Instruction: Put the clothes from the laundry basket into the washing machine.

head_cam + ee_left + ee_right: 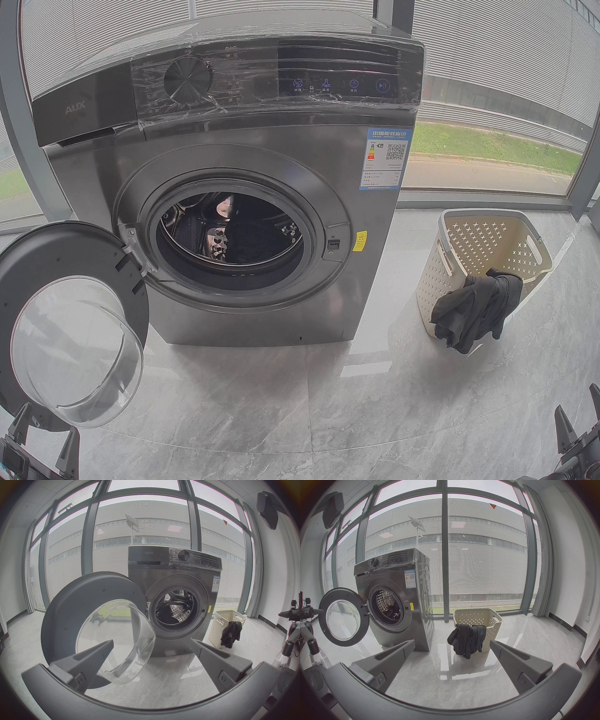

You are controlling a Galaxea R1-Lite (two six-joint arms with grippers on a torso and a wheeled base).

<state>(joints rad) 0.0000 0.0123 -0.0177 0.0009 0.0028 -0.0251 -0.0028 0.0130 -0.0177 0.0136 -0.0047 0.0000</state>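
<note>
The door (65, 269) of the washing machine (262, 144) hung open at its 8 o'clock. At its 3 o'clock, dark clothes (476, 309) draped over the laundry basket (437, 275) rim. The left gripper (151, 642) and the right gripper (452, 642) gaped wide, empty.

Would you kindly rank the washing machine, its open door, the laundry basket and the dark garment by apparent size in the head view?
1. washing machine
2. open door, though its nearness to the camera enlarges it
3. laundry basket
4. dark garment
</note>
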